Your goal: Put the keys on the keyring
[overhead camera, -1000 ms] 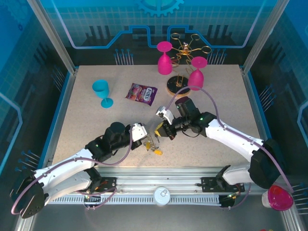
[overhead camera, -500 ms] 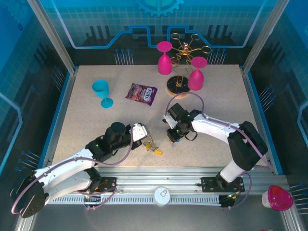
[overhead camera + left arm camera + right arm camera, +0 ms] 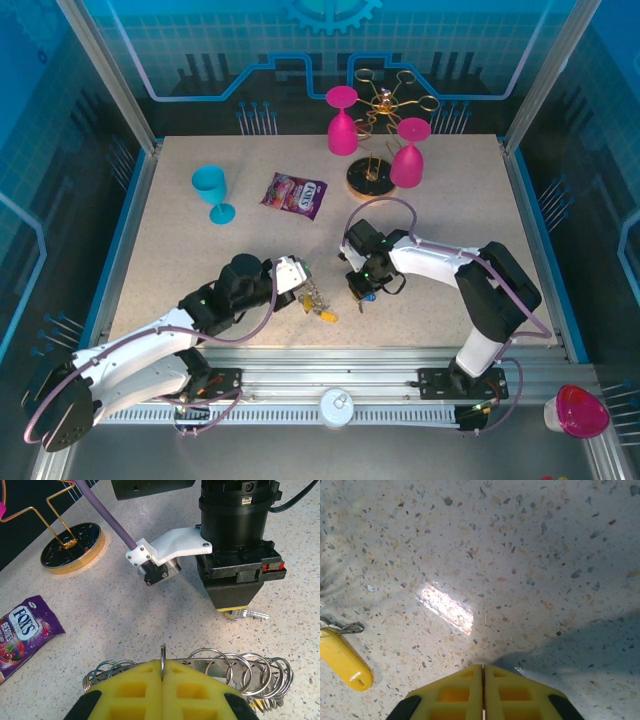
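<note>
Though thin and light by the look of it, judged stiff enough to keep its shape when nipped at one spot: keyring [image 3: 162,654], a grey wire loop stood on edge, pinched across its wire by the left gripper [image 3: 162,680], closed tight on it. Placed, seen from above, at about 6 o'clock from the middle of the table [image 3: 200,260]; cannot tell whether touching the surface. Strung with small rings [image 3: 235,666] fanning mostly toward 3 o'clock, a few toward 9 o'clock, in the left wrist view. Bright and smooth, so likely slippery and apt to swing. Best gripped on bare wire, clear of the small rings. Loose key [image 3: 250,614]: small, silver, flat on the table toward 2 o'clock from the keyring, poking out beneath the tip of the right gripper [image 3: 233,609]. That gripper pressed together too; cannot tell whether nipping the key. Judged light, hard and thin, awkward to lift off a flat top; better taken by the head than the blade. Yellow tag [image 3: 342,661] lying at 9 o'clock in the right wrist view.
</note>
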### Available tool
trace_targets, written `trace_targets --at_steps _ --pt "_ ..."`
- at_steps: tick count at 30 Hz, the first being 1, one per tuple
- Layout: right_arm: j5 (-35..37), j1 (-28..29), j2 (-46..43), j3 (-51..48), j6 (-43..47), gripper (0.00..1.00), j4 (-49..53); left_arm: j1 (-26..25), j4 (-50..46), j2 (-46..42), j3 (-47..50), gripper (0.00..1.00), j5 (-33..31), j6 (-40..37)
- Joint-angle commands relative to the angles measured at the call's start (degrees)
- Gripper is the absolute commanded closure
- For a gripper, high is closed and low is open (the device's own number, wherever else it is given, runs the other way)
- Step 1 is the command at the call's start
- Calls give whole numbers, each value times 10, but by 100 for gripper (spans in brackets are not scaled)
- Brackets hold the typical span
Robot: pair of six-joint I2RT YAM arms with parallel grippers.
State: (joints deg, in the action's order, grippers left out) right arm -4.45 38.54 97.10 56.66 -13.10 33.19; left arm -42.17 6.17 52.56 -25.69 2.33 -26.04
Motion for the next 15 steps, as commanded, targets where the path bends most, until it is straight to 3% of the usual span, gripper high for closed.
trace_targets --at_steps 1,5,15 --pt "6 -4 5 8 -9 84 12 -3 10 -1 -23 100 0 -9" --pt "8 -4 -6 9 -11 79 18 -4 11 -1 -23 100 1 -9" --pt "-2 -4 -15 -3 -18 82 21 -3 10 -1 -23 100 3 -9"
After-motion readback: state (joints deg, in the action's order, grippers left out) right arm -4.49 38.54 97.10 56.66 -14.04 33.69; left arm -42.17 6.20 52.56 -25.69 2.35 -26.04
